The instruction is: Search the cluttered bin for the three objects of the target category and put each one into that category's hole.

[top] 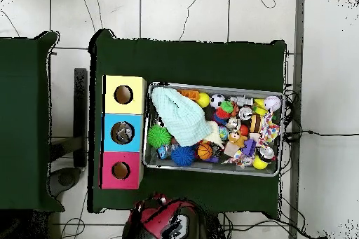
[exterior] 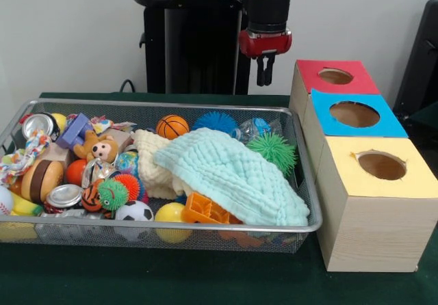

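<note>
Hard to call far along: gripper [exterior: 265,69] hanging empty, fingers pressed together, beyond the bin's [exterior: 301,182] far rim; balls and toys heaped inside under a pale cloth [exterior: 229,171]; something visible only in the blue box's hole [top: 123,132]

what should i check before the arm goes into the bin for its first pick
1. Gripper empty and clear of the bin: ok, it hangs beyond the far rim, fingers close together.
2. Holes open: red box, blue box and yellow box unblocked in the front view: ok. Overhead, something seems to lie inside the blue box: cannot tell what.
3. Targets visible: not ok, the green cloth covers much of the bin's box-side half.
4. Target category known: cannot tell.
5. Bin beside the boxes: ok.
</note>
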Motion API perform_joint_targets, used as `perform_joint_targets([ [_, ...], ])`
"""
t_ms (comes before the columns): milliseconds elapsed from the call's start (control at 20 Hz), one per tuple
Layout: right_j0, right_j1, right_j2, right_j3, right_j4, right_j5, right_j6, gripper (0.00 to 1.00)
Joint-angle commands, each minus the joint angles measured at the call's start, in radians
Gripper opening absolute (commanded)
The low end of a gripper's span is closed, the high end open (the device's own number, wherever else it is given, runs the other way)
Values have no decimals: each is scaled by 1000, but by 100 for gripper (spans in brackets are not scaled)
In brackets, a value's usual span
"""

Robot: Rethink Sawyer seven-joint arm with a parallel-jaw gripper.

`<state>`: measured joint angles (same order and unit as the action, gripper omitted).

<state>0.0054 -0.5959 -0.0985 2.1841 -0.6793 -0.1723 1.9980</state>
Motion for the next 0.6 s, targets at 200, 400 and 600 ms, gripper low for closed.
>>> perform_joint_targets([
  [200,34,97,-90,-177,49,-212,75,0],
  [400,46,105,-107,-200,68,-249,66,0],
  [600,43,112,-112,-211,80,-284,71,0],
])
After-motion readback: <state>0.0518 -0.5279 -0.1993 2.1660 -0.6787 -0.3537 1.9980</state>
